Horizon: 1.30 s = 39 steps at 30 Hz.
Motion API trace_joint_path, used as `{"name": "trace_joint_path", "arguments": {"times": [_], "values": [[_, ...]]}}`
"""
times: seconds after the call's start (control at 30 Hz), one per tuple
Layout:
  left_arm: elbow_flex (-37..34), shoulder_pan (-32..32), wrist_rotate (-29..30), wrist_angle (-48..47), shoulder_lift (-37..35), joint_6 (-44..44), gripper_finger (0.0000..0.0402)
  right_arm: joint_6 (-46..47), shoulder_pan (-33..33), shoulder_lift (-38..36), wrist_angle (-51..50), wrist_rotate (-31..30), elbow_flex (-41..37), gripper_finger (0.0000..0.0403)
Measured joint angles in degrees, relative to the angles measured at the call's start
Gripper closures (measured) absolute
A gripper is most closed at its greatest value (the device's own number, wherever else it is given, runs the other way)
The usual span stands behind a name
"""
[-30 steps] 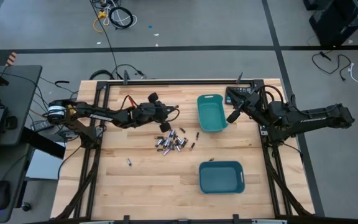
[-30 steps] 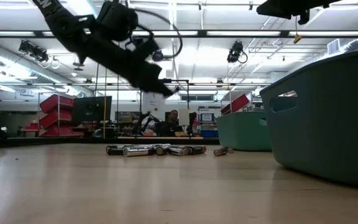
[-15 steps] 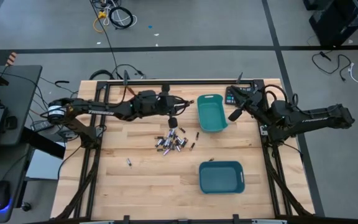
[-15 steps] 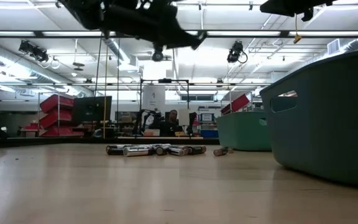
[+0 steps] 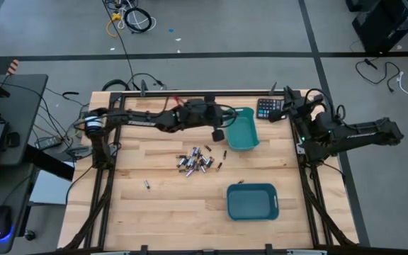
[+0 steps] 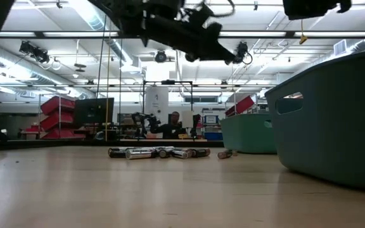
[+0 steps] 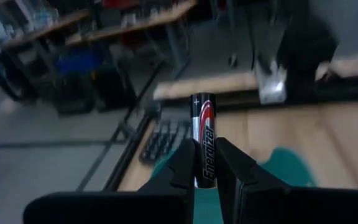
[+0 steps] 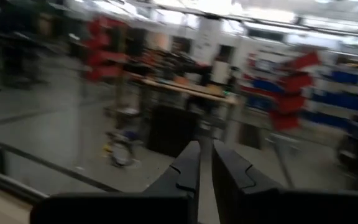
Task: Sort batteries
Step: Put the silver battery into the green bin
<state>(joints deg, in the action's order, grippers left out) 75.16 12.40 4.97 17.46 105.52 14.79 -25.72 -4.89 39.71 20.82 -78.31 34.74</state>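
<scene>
High view: the left pincer (image 5: 218, 134) reaches across the far half of the bench (image 5: 154, 212) and sits over the far-left corner of the far teal bin (image 5: 243, 130), at about 1 o'clock from the pile of batteries (image 5: 195, 161). The pile lies near the bench centre; a lone battery (image 5: 146, 185) lies well apart at 8 o'clock from it, and two more cells lie between the pile and the far bin. A second teal bin (image 5: 253, 201) stands at 4 o'clock from the pile. The right pincer (image 5: 287, 94) waits at the far right edge of the bench, just beside the black calculator (image 5: 269, 108). Low view: the row of batteries (image 6: 158, 152) rests flat on the bench surface, the left arm (image 6: 176, 28) hangs well above it, and the near bin wall (image 6: 334, 120) fills the right side. Left wrist view: the left pincer (image 7: 205, 167) is closed on a single battery (image 7: 202, 138), held upright with its plus-marked end away from the fingers (image 7: 182, 165); the calculator keys (image 7: 166, 140) and part of the teal bin (image 7: 284, 165) show beyond it. Right wrist view: the right pincer (image 8: 204, 163) has its fingers (image 8: 188, 165) nearly together, a narrow gap between them and nothing held.
</scene>
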Motion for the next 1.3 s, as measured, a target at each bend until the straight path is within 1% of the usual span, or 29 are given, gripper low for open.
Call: {"name": "trace_joint_path", "arguments": {"times": [0.07,0.2,0.33,0.4,0.53,0.67,0.8,1.03,1.3], "values": [[3.1,0.1,1.4,-4.0,2.7,0.0,0.0369,-0.7,-1.0,-0.2,0.1,-2.1,0.0,0.0374],[8.1,0.0,1.7,-9.1,6.9,0.0,0.0369,-1.5,-3.0,-1.1,0.0,-2.7,0.0,0.0374],[10.8,0.2,1.7,-14.1,9.2,-0.3,0.0369,-1.6,-4.8,-2.2,-0.3,-3.0,0.0,0.0374],[10.9,0.3,1.6,-15.2,9.4,-1.3,0.0369,-1.7,-5.5,-2.6,-0.7,-3.1,0.0,0.0375],[11.1,0.3,0.5,-12.9,9.8,-6.2,0.0369,-1.7,-6.4,-2.8,-1.0,-3.1,0.0,0.0379],[11.1,-0.1,0.3,-12.7,11.1,-7.3,0.0369,-1.7,-6.4,-2.8,-1.3,-3.1,0.0,0.0382],[11.1,-0.4,0.3,-14.2,12.2,-7.7,0.0369,-1.6,-6.4,-2.8,-1.4,-3.1,0.0,0.0385],[11.0,-0.5,0.3,-16.6,12.4,-11.9,0.0369,-1.5,-6.4,-2.7,-1.5,-3.2,0.0,0.0389],[11.0,-0.5,0.3,-20.0,12.5,-13.6,0.0369,-1.5,-6.4,-2.7,-1.5,-3.3,0.0,0.0389]]}}
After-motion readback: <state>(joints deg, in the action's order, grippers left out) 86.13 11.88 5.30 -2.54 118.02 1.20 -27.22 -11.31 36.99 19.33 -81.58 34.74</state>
